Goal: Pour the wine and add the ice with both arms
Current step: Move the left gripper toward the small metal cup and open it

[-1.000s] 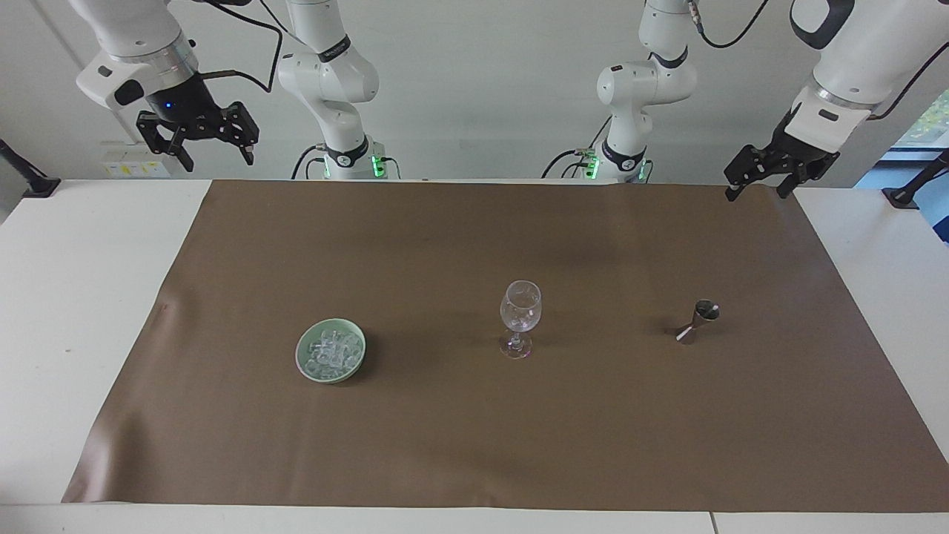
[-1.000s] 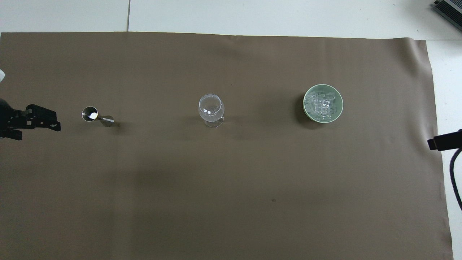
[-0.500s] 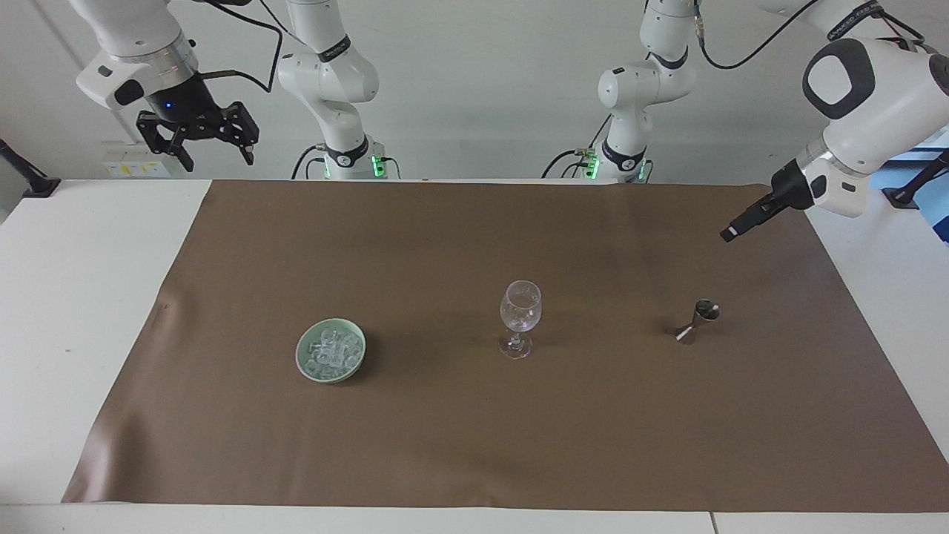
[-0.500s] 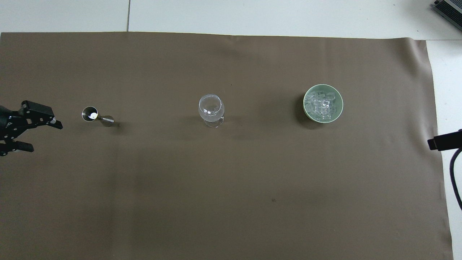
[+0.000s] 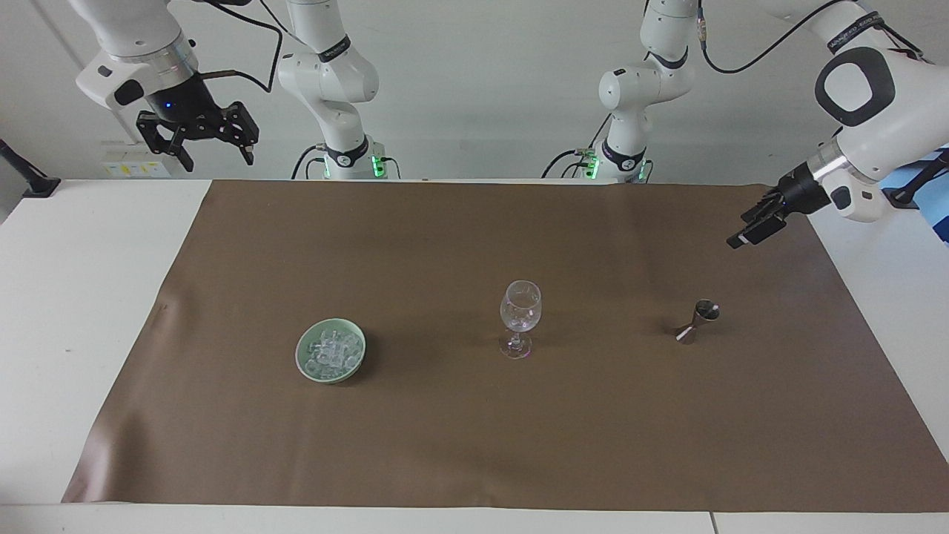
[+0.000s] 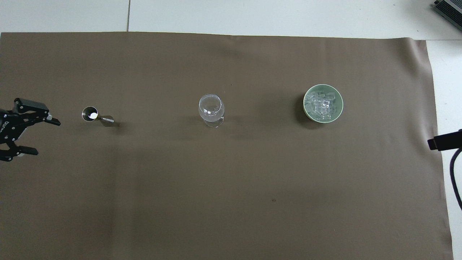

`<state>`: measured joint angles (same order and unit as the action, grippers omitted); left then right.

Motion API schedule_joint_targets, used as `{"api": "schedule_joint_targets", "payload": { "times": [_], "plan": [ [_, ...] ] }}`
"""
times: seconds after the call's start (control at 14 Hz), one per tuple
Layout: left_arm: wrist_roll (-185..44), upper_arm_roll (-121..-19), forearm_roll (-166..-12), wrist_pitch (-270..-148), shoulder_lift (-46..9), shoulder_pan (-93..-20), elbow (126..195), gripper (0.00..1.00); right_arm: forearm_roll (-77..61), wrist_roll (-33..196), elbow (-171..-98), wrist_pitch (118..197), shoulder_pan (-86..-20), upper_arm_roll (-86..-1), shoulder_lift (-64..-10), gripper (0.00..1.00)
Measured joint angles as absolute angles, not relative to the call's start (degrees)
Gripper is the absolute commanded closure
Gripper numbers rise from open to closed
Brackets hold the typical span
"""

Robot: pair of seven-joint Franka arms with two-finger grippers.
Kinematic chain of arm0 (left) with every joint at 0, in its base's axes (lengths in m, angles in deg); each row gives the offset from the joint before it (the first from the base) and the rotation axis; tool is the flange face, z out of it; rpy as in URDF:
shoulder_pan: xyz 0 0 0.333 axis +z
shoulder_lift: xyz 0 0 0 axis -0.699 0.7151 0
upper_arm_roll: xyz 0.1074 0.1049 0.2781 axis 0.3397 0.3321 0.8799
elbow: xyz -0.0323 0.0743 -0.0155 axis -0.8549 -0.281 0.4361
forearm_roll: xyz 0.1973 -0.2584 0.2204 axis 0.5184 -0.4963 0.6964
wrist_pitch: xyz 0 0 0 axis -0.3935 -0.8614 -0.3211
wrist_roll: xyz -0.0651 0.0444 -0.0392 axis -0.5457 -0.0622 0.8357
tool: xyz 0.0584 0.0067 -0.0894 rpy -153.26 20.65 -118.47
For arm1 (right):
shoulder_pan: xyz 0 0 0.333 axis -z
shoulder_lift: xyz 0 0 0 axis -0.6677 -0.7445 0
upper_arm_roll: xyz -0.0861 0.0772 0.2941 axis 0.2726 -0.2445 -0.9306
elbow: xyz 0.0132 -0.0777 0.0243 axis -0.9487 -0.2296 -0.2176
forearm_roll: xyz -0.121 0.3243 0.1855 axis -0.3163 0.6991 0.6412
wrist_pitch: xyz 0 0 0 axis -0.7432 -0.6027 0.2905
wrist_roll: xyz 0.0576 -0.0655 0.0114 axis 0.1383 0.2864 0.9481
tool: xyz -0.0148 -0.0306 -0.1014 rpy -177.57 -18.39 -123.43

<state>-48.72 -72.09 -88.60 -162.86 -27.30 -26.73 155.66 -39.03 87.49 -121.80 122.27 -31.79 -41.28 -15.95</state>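
A clear stemmed wine glass stands upright at the mat's middle. The ice lies piled in a pale green bowl toward the right arm's end. A small metal jigger stands toward the left arm's end; wine is not in view, and what the jigger holds I cannot tell. My left gripper hangs open over the mat beside the jigger, apart from it. My right gripper waits open and empty, high over the table's edge at the robots' end.
A brown mat covers most of the white table. A black part with a cable pokes in over the mat's edge at the right arm's end. Both arm bases stand at the table's robot end.
The left arm has swung its wrist round and brought its gripper down over the mat toward the jigger, jaws staying open. The right arm and all objects have not moved.
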Motion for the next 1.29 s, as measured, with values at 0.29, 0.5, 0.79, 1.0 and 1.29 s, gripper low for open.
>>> {"api": "schedule_joint_targets", "payload": {
  "times": [0.29,0.5,0.79,1.0,1.29],
  "plan": [
    [-48.65,-72.02,-92.52,-162.59,-23.60,-24.28,156.46,0.00,-39.03,87.49,-121.80,122.27,-31.79,-41.28,-15.95,0.00],
    [-48.29,-72.02,-95.18,-162.49,-21.45,-22.54,157.29,0.00,-39.03,87.49,-121.80,122.27,-31.79,-41.28,-15.95,0.00],
    [-46.96,-71.92,-100.02,-162.57,-16.78,-18.73,157.69,0.00,-39.03,87.49,-121.80,122.27,-31.79,-41.28,-15.95,0.00],
    [-45.06,-71.85,-103.62,-163.48,-15.44,-15.72,157.74,0.00,-39.03,87.49,-121.80,122.27,-31.79,-41.28,-15.95,0.00],
    [-40.61,-71.86,-108.34,-166.07,-13.75,-14.84,159.41,0.00,-39.03,87.49,-121.80,122.27,-31.79,-41.28,-15.95,0.00]
  ]
}}
